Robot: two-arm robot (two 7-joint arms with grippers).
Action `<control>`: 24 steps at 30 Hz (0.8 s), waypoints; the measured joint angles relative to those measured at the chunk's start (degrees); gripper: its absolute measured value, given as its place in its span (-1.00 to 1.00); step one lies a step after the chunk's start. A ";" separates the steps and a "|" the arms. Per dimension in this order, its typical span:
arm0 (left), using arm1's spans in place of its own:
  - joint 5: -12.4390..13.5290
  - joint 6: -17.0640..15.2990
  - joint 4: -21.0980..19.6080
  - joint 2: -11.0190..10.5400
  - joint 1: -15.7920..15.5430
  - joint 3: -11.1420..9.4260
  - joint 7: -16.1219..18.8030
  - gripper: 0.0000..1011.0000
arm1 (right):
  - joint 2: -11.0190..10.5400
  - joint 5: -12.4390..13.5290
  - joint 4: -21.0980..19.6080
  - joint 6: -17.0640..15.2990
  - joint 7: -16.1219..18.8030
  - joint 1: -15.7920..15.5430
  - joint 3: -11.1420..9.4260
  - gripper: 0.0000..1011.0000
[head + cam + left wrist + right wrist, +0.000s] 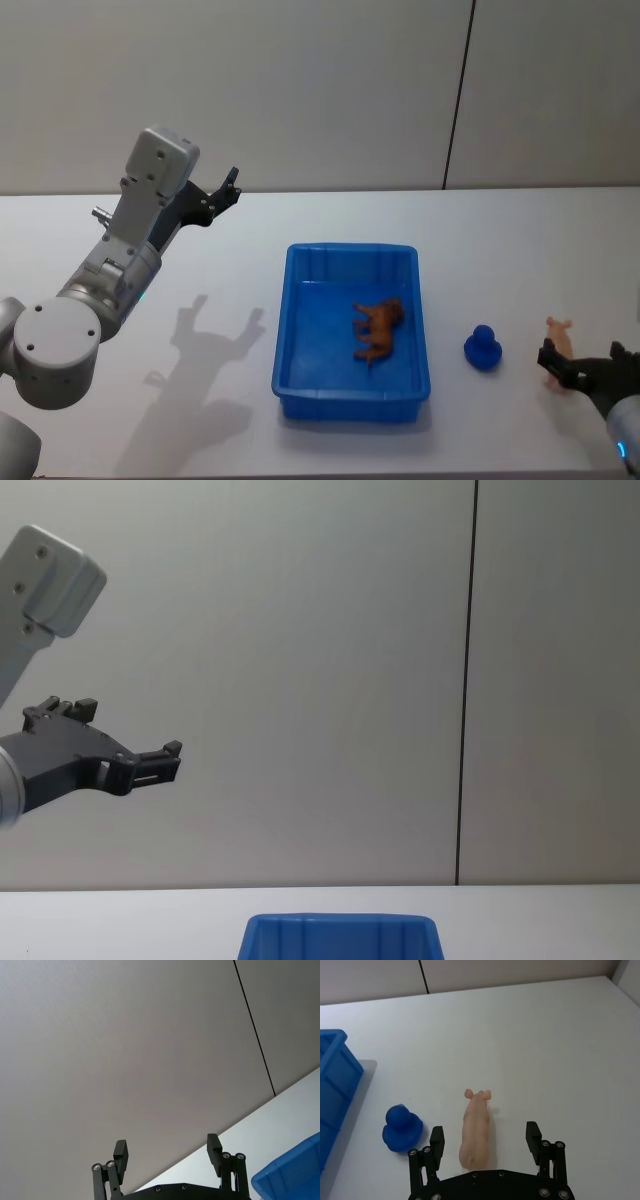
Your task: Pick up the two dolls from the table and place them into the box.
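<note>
Dolls first: the pale pink pig-shaped plastic doll (475,1130) lies on the flat white table (520,250) at the near right. It sits between the spread fingers (437,1136) of our right gripper (485,1132), long axis running along them, snout away from the wrist, nothing grasped yet. Just left sits the small rounded deep-blue doll (401,1127). Left again, the bright blue ribbed plastic box (285,330) holds a brown animal figure (378,330). Our left gripper (167,1147) hangs raised at the far left, released. We read no labels.

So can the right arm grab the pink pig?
Probably yes: the right gripper is open, the pink pig lies between its jaws on the table, and the blue doll sits clear to one side.
</note>
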State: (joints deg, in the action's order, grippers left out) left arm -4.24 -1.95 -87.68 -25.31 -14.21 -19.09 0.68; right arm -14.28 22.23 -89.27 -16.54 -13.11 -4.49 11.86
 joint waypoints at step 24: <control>0.08 -0.01 0.01 0.00 0.02 -0.01 0.11 0.98 | 2.67 -1.26 8.13 1.22 2.92 3.76 0.45 0.08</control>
State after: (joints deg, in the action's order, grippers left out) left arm -4.16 -1.96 -87.67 -25.31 -14.19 -19.10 0.79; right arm -11.61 20.97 -81.14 -15.32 -10.19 -0.73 12.31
